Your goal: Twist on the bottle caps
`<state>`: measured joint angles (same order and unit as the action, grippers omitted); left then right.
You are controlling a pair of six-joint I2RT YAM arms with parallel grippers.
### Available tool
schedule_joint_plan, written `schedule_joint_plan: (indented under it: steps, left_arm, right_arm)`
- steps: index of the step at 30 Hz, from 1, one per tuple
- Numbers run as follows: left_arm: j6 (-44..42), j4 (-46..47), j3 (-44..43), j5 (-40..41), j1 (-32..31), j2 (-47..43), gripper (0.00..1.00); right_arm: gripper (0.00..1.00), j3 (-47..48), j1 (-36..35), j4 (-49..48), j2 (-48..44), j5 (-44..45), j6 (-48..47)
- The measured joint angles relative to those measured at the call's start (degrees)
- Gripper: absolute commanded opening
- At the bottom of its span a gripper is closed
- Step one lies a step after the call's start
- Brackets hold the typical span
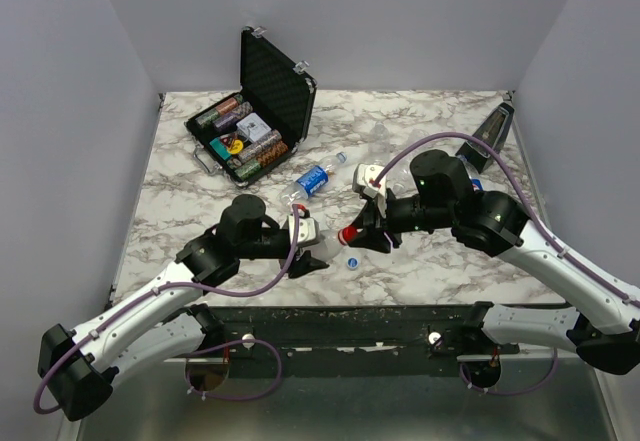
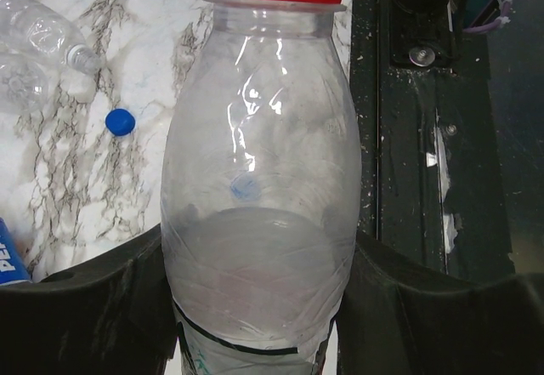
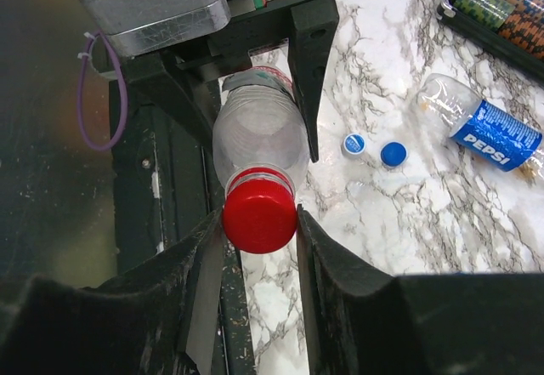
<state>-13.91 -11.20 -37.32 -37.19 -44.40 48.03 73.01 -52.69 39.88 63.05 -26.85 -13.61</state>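
- The right fingers (image 3: 340,281) sit clamped on the red cap (image 3: 259,213), one pad against each side of it.
- That cap sits on the neck of a clear bottle (image 3: 259,133), and its flat top faces the right wrist.
- The left fingers (image 2: 102,307) are closed on the same bottle lower down. They press its body from both sides, just above a label with a black line.
- So the bottle hangs between the two arms, tilted steeply, with its capped end up towards the right arm and its base towards the left.
- It is over the marble bench (image 1: 430,261), some way back from the dark rail in front.
- Near it on the bench lie two loose caps side by side, a whitish cap (image 3: 354,144) and a blue cap (image 3: 393,154), close together but not touching.
- Further back a Pepsi bottle (image 3: 484,133) lies on its side, well apart from the held bottle.
- Behind that, towards the back left of the bench, a black case (image 1: 270,81) stands open with rows of coloured poker chips (image 1: 240,131) in its tray.
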Motion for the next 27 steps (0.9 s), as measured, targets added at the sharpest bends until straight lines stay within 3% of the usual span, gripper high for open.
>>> schedule_joint_plan:
  steps: [16,18,22,27]
  left_arm:
    - [1.3,4.7,0.8,-0.2,0.0,-1.3,0.64]
    - [1.5,5.3,0.8,-0.3,0.0,-1.2,0.64]
    - [2.1,6.6,0.8,-0.4,0.0,-1.2,0.64]
    - [4.0,9.2,1.4,-0.3,0.0,-0.8,0.63]
  right_arm:
    - [0.46,-0.5,-0.2,-0.3,-0.2,0.0,1.0]
    - [0.5,-0.5,-0.2,-0.3,-0.2,0.0,1.3]
    - [0.67,-0.5,-0.2,-0.3,-0.2,0.0,1.9]
    - [0.73,-0.5,-0.3,0.1,-0.4,0.5,2.3]
